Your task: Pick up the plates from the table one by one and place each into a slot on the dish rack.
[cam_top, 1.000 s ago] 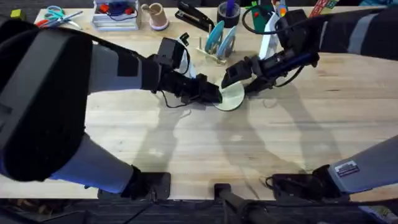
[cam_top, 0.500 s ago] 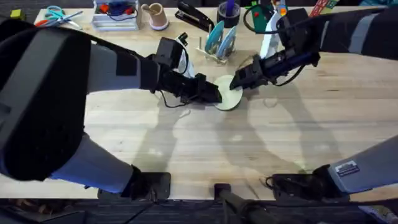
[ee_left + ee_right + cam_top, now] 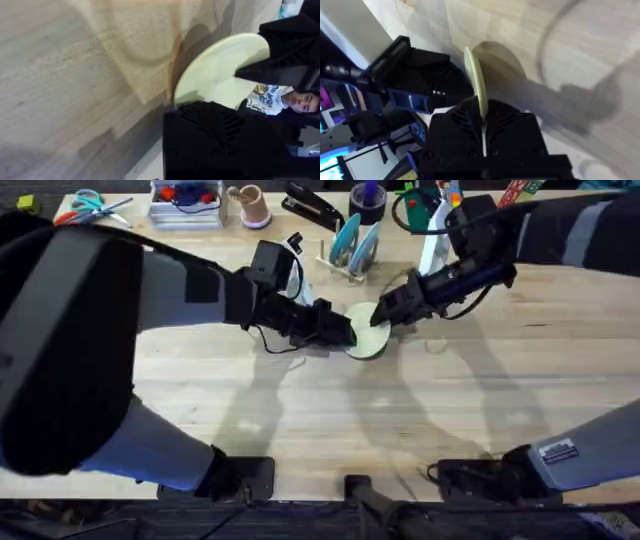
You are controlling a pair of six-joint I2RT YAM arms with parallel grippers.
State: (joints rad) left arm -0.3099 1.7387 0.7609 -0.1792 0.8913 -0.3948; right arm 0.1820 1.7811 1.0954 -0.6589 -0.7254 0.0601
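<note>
Overhead: both arms' fingers grasp the cream plate (image 3: 368, 335) above the plank table (image 3: 330, 415), clutter behind.

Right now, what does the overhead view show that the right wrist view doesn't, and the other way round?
The overhead view shows the dish rack at the far side of the table, with two bluish plates standing in its slots, and both arms reaching in from their bases.

The right wrist view shows the cream plate edge-on, its rim running down between the right tool's fingers, which are shut on it.

Both show the cream plate held between the left tool and the right tool over the wooden tabletop.
</note>
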